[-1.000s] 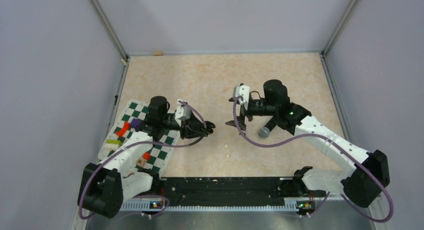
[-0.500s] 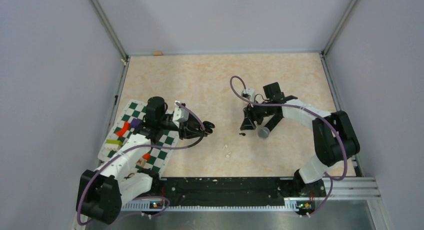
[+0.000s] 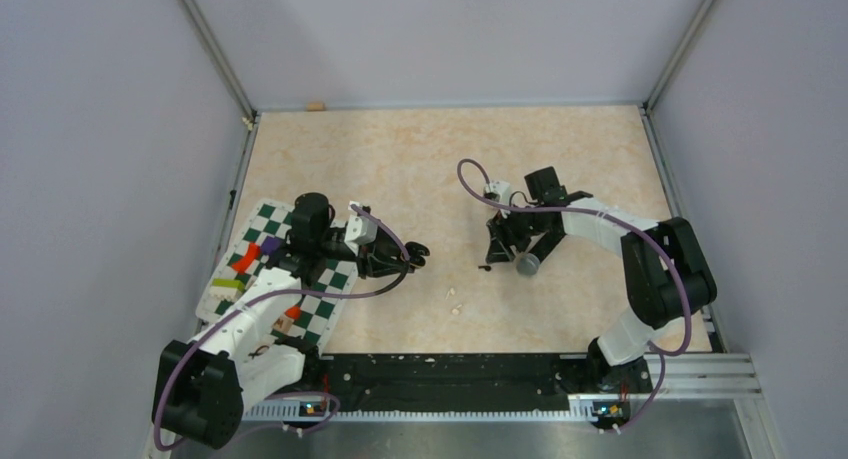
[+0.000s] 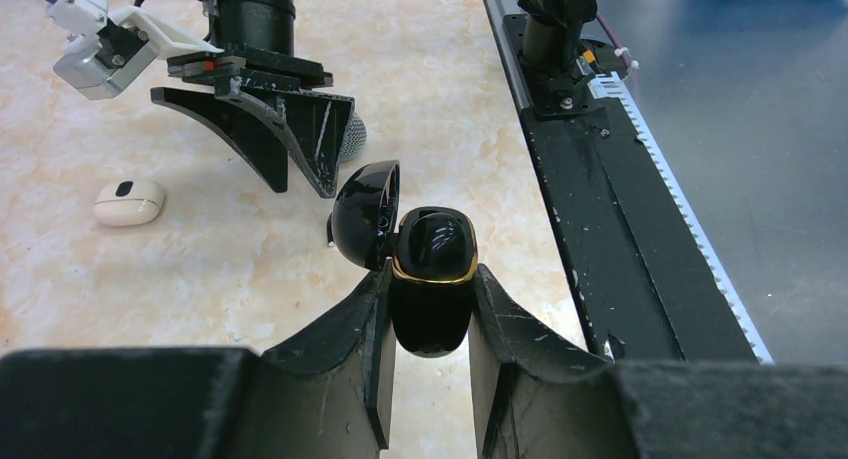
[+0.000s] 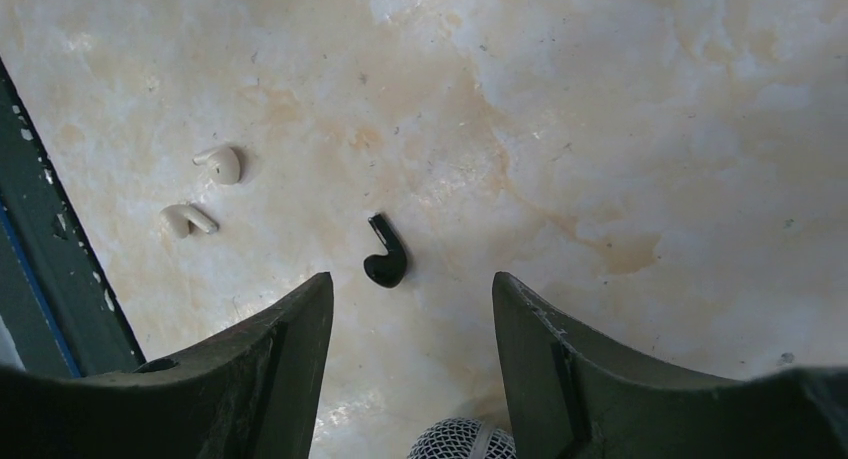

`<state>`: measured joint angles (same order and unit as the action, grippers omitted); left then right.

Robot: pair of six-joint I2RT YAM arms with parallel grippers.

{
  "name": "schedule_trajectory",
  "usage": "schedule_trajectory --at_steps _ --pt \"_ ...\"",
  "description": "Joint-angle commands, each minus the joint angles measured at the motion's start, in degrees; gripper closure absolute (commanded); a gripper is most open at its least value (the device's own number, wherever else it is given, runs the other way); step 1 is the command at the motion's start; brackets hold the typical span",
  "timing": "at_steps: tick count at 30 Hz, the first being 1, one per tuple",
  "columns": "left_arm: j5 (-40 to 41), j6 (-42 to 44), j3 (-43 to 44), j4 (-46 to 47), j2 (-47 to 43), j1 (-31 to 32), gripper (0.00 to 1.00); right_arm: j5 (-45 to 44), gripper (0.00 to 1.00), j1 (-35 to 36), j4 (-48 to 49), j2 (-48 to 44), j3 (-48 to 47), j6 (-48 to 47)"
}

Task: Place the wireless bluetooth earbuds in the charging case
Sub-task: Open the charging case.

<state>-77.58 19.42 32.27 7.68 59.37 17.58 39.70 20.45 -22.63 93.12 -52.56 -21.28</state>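
Right gripper [image 5: 411,284] is spread and empty, hanging over the black bud [image 5: 385,254]. The bud lies flat on the table [image 5: 620,119] near the mic [image 5: 465,441], on the mic's left-arm side.

- The bud sits off-centre in the gap, so I'd recentre before dropping.
- Close across the bulb, not the thin stem. It's tiny and slick and will likely squirt out of an edge pinch.
- Keep the fingers off the mic head; clearance looks tight.
- The white buds [image 5: 222,165] are farther from the mic on the same side, clear of the fingers.

Left gripper [image 4: 431,274] is clamped on the black case [image 4: 432,241], lid [image 4: 365,211] open, farther from the mic, past the bud. I can't see the wells from here, so check the case opening faces the incoming bud.
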Motion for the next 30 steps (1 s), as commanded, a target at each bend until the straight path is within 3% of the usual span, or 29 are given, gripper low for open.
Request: schedule_trajectory --at_steps 1,16,30 --pt "-1.83 0.17 1.35 1.08 -0.97 0.17 1.0 -1.83 0.41 0.6 -0.17 1.2 -1.2 -0.47" --pt "-1.78 0.17 1.22 1.0 -1.34 0.15 1.0 0.46 0.48 2.54 -4.5 5.35 -3.83 2.08" --pt "-1.87 0.44 1.11 1.0 -1.98 0.08 1.0 -2.87 0.54 4.02 -5.72 8.35 -4.99 3.79"
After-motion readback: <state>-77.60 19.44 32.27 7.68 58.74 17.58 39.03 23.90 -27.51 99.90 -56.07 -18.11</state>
